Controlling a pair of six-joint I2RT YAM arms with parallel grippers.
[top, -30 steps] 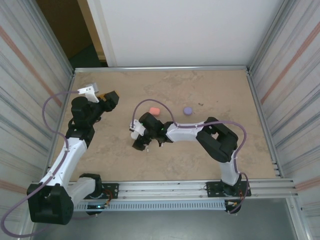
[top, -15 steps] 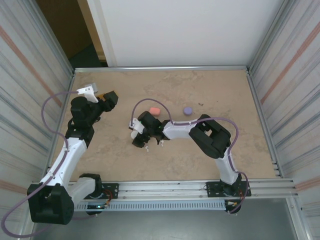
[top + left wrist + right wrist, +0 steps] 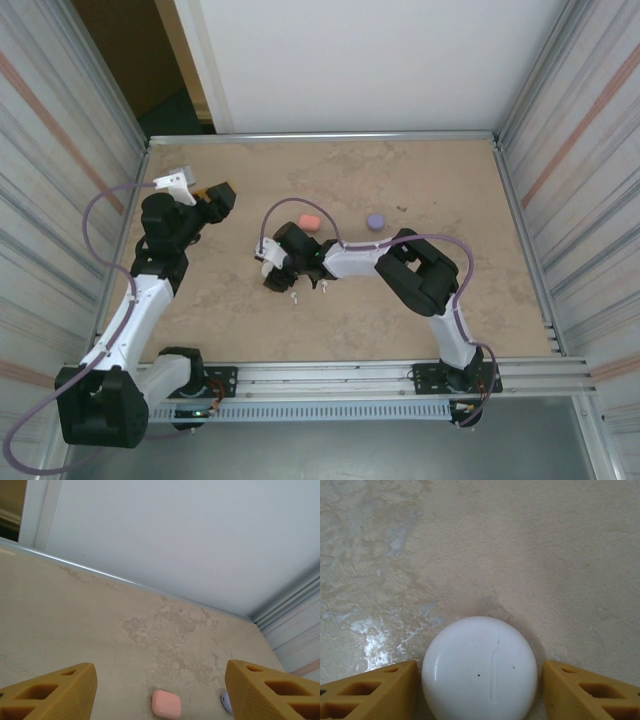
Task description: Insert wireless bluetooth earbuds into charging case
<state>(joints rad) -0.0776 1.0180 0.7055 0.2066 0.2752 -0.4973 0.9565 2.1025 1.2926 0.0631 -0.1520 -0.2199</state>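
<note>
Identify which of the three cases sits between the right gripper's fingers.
The white case, flanked by the right gripper; the pink case and purple case lie farther back, untouched.

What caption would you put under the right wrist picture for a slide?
A white rounded case sits on the beige table, flanked closely by two yellow fingers.
</note>
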